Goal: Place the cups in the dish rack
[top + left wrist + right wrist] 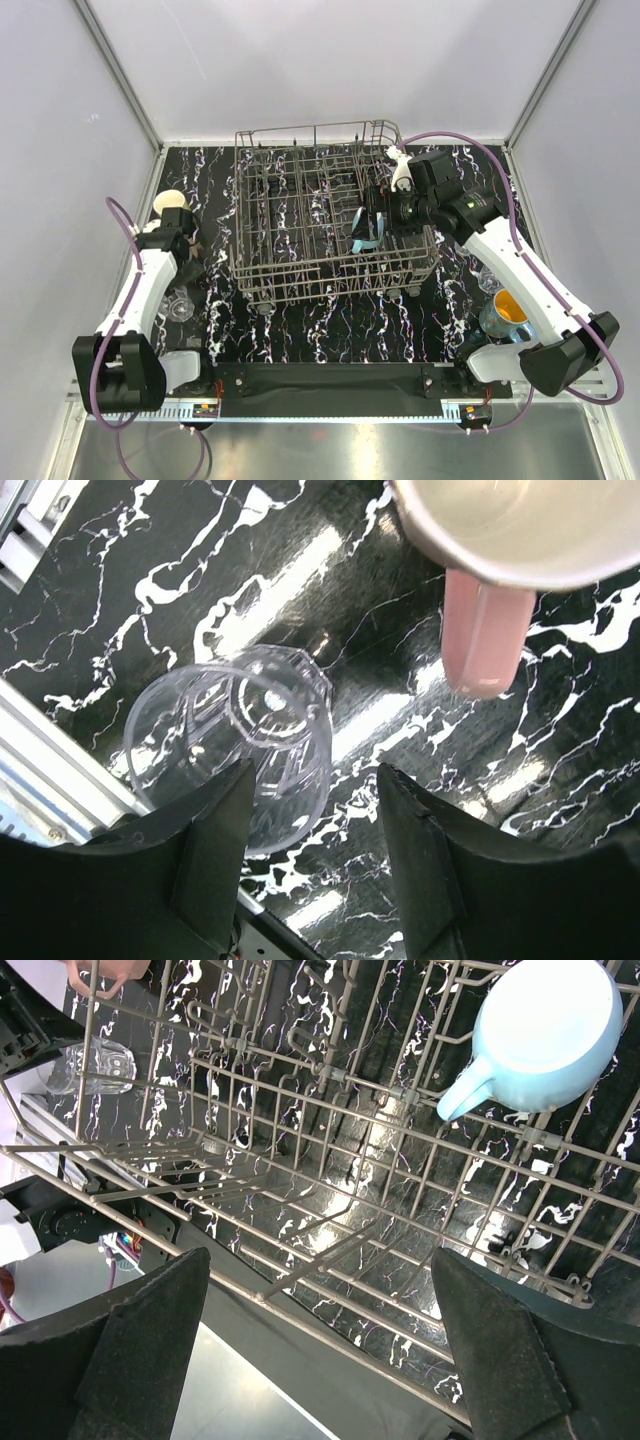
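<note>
My left fingers point(215, 860) stand parted, gripping nothing; a clear glass point(240, 740) stands upright on the table point(560, 760) just before them, near the pink mug point(485, 630) (its handle points my way). My right fingers point(140, 1350) gape wide above the dish rack point(290, 220), which holds a light blue mug point(545, 1035).

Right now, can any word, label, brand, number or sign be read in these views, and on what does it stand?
None can be read.
The light blue mug, pink mug, clear glass and dish rack show no print in any view.
</note>
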Robot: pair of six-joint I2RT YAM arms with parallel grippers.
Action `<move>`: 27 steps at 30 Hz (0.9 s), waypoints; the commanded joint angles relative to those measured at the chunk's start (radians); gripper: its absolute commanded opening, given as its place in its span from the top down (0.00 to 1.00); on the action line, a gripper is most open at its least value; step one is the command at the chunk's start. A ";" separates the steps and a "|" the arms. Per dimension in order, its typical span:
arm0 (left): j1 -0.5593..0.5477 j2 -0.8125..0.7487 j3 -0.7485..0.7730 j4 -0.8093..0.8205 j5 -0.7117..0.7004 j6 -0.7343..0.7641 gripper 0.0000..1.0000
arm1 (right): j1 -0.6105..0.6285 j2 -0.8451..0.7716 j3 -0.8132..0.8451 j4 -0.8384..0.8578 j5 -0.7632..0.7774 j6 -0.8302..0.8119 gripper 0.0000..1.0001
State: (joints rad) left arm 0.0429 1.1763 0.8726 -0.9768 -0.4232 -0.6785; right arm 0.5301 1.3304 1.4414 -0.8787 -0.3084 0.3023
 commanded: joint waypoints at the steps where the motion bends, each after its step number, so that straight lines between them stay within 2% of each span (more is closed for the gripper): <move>1: 0.020 0.016 -0.020 0.061 -0.022 0.011 0.43 | 0.007 -0.031 0.004 0.038 0.003 -0.020 0.00; 7: 0.034 0.039 -0.049 0.079 0.014 -0.016 0.44 | 0.007 -0.030 0.008 0.029 0.026 -0.022 0.00; 15: 0.041 0.037 -0.060 0.073 0.009 -0.042 0.60 | 0.007 -0.019 0.002 0.032 0.031 -0.017 0.00; 17: 0.045 0.031 -0.055 0.057 -0.006 -0.053 0.61 | 0.007 -0.020 0.001 0.033 0.032 -0.017 0.00; 21: 0.058 0.010 -0.052 0.049 0.003 -0.069 0.73 | 0.007 -0.014 -0.007 0.040 0.026 -0.012 0.00; 22: 0.064 0.009 -0.052 0.044 0.012 -0.067 0.80 | 0.007 -0.013 -0.007 0.038 0.020 -0.012 0.00; 24: 0.068 0.010 -0.049 0.038 0.017 -0.072 0.86 | 0.007 -0.013 -0.007 0.037 0.019 -0.011 0.00; 25: 0.069 0.006 -0.046 0.029 0.023 -0.075 0.95 | 0.007 -0.011 -0.006 0.037 0.020 -0.011 0.00; 26: 0.071 0.000 -0.046 0.024 0.027 -0.079 1.00 | 0.007 -0.011 -0.004 0.038 0.022 -0.011 0.00; 27: 0.069 -0.015 -0.040 0.018 0.032 -0.090 1.00 | 0.007 -0.010 -0.001 0.034 0.020 -0.012 0.00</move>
State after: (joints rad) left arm 0.1062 1.2095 0.8158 -0.9459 -0.3962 -0.7429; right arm 0.5301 1.3270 1.4326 -0.8791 -0.2974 0.2993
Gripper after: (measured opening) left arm 0.036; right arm 0.994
